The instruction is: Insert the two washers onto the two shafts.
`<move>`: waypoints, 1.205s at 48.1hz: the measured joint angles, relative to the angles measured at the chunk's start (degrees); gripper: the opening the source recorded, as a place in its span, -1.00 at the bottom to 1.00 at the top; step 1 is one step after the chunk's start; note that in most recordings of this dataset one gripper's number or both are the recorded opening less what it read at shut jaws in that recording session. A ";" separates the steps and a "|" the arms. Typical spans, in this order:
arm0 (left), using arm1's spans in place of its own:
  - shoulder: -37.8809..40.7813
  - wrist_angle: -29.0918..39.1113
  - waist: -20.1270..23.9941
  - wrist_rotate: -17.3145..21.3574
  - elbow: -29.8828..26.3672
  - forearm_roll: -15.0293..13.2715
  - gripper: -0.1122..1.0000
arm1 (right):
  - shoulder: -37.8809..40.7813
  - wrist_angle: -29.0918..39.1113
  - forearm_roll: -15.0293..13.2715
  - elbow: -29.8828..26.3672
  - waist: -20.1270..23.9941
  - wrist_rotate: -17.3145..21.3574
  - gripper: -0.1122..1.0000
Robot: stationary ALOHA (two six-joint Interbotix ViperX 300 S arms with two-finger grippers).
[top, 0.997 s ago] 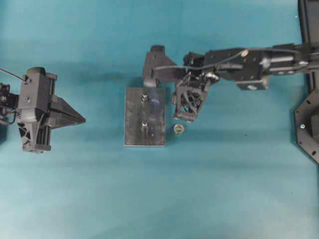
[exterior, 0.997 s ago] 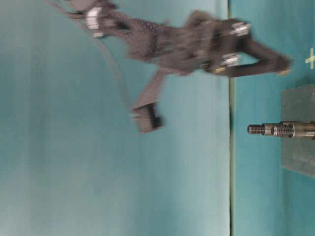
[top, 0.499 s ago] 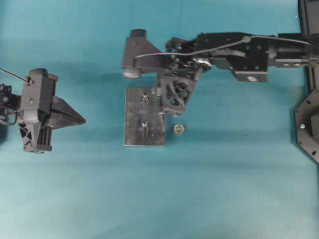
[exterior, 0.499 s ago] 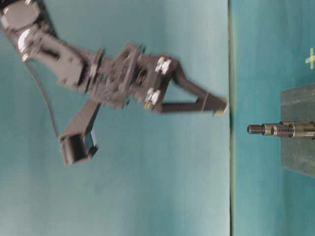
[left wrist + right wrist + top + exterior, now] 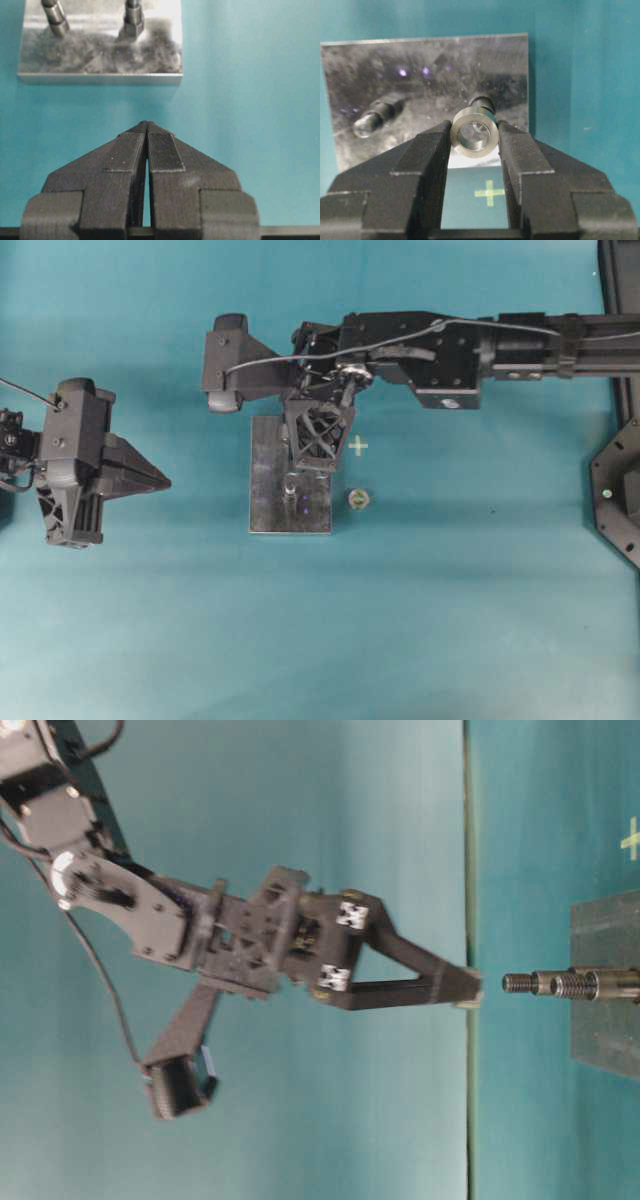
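A silver ring-shaped washer (image 5: 474,132) is pinched between the tips of my right gripper (image 5: 474,145), which is shut on it. That gripper (image 5: 312,465) hangs over the steel plate (image 5: 268,512), nose down. One upright shaft (image 5: 482,101) lies directly behind the washer, and a second shaft (image 5: 374,118) stands to its left. From table level the fingertips (image 5: 462,988) sit a short gap above the threaded shaft tips (image 5: 522,983). My left gripper (image 5: 160,480) rests shut and empty to the left of the plate (image 5: 100,55).
A small brass-coloured nut (image 5: 359,499) lies on the teal mat just right of the plate. A yellow cross mark (image 5: 357,447) is on the mat beside the right gripper. The right arm's black base (image 5: 620,490) stands at the far right edge.
My right arm has swung left from beside the plate to over it, carrying the washer, and its fingertips have risen to above the shaft tips. The left arm has not moved.
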 measured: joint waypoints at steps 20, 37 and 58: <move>0.00 -0.09 0.00 0.00 0.00 0.00 -0.80 | 1.67 0.18 -1.05 -0.09 -0.26 0.00 -0.23; -0.09 0.00 0.00 0.00 0.00 0.00 -0.80 | 2.37 0.18 -1.14 -0.18 -0.26 0.00 -0.23; -0.09 -0.09 0.00 0.00 0.00 0.00 -0.80 | 2.55 1.49 -1.32 -0.18 -1.05 0.53 0.75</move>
